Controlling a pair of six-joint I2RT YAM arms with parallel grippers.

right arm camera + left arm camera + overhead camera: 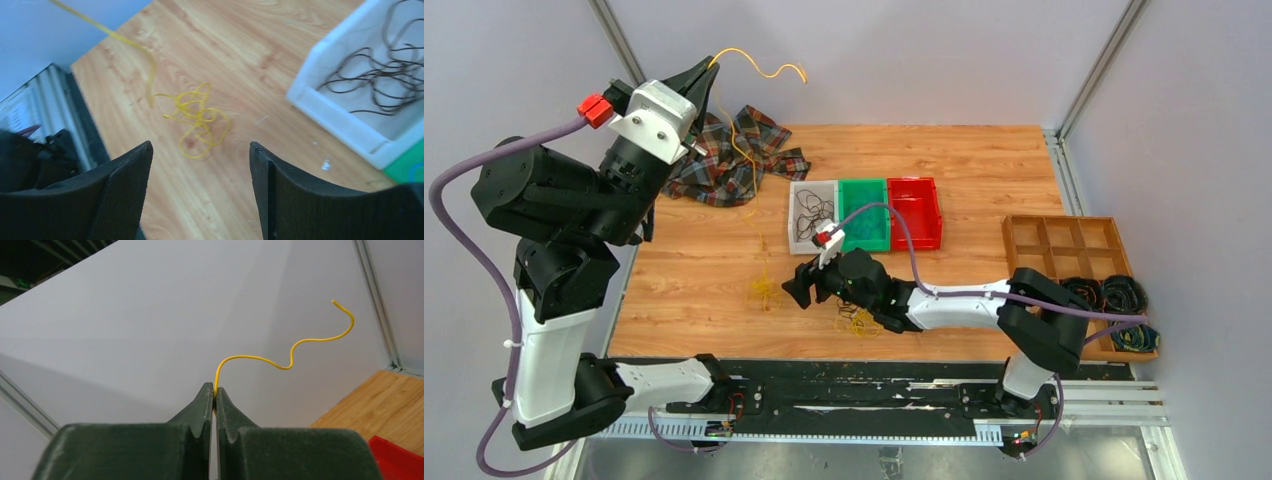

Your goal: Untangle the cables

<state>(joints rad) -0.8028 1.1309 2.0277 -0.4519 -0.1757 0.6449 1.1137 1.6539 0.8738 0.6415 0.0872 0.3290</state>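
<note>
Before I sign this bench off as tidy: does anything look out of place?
Yes. A crumpled plaid cloth lies at the far left of the table. A yellow cable, pinched in the left gripper, strings down to a loose yellow tangle on the wood, outside the white bin.

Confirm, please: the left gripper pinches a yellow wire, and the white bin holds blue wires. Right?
Only the colour is wrong: the right wrist view shows black wires in the white bin. The left gripper does pinch a yellow wire.

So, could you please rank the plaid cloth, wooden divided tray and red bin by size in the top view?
1. wooden divided tray
2. plaid cloth, partly hidden
3. red bin
</note>
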